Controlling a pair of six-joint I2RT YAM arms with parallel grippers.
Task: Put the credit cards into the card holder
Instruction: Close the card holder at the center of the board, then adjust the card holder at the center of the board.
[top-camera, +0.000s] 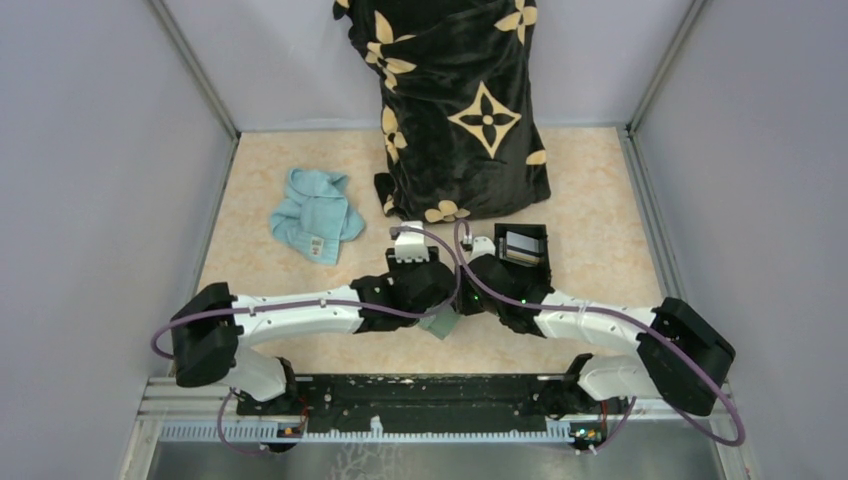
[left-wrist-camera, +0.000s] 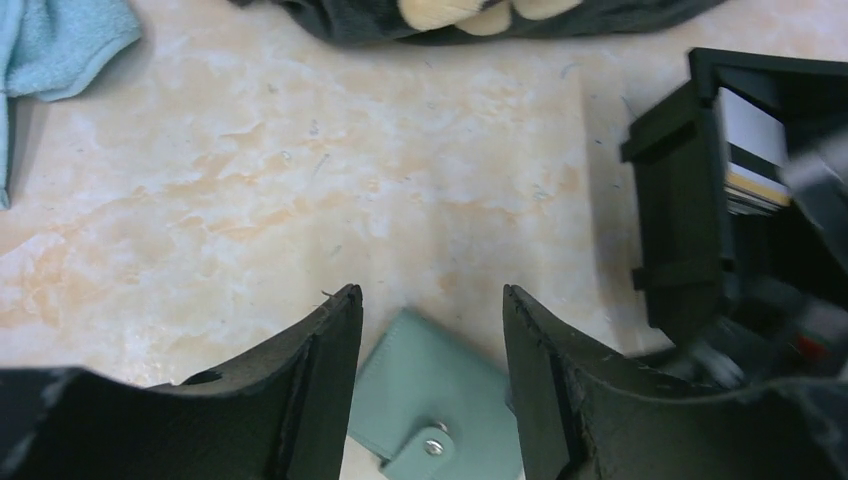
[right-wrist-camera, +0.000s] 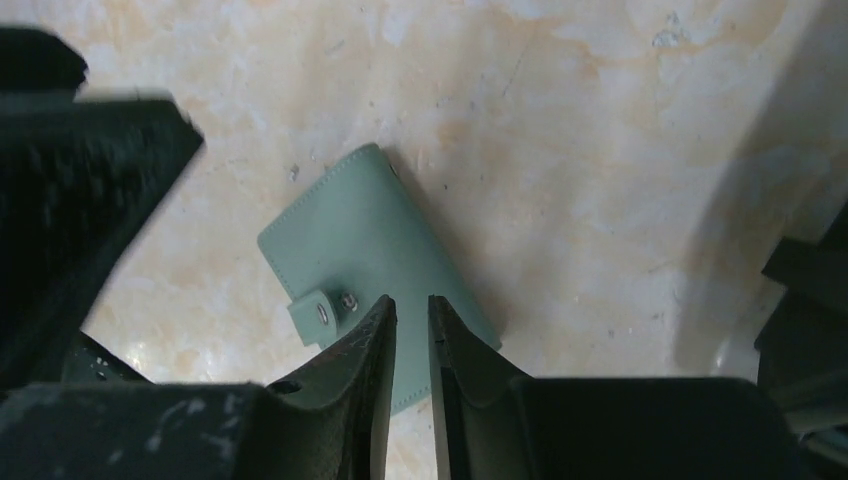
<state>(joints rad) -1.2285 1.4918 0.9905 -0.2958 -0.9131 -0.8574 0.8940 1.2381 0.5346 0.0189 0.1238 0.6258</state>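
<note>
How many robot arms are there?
2. The left arm comes in from the left side, the right arm from the right side. Both reach toward the middle, above the green wallet. No others show.

Soft, even overhead light; faint shadows right of the wallet (right-wrist-camera: 370, 250); motion blur left of it.

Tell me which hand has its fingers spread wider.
The left hand: its fingers stand well apart over the wallet, while the right hand's nearly touch.
</note>
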